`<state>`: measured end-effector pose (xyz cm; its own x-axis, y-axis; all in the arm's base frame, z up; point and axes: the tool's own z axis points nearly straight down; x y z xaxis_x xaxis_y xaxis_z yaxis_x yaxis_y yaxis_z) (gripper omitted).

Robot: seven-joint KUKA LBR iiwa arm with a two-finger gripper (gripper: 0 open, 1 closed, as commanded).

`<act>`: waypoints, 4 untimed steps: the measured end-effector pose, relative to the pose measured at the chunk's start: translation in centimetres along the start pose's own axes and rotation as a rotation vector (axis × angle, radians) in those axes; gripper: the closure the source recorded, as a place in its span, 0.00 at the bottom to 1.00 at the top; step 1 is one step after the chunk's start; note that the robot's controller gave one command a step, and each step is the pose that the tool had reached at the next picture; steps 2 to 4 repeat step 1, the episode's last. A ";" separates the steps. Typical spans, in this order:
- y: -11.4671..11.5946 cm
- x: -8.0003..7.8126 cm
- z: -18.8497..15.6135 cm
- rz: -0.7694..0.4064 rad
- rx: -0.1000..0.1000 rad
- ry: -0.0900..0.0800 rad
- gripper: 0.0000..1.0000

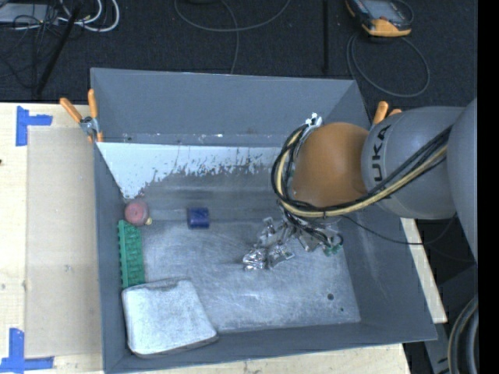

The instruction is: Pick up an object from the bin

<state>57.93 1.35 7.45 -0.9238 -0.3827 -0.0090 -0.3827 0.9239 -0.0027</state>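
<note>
Seen from above, the gripper (266, 255) sits low over bare floor right of the middle of the bin (234, 107). Whether it is apart or together cannot be told, and nothing shows in it. The step looks like the search for a grasp, with no object taken yet.

The nearest candidate is a small blue block (199, 217), dark and boxy, lying to its left by the back wall. The next move probably calls for shifting over it, then descending.
</note>
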 end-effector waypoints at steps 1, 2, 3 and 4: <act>1.0 -1.1 -15.8 -0.014 0.000 0.000 1.00; 1.0 -1.1 -15.8 -0.014 0.000 0.000 1.00; 1.0 -1.1 -15.8 -0.014 0.000 0.000 1.00; 1.0 -1.1 -15.8 -0.014 0.000 0.000 1.00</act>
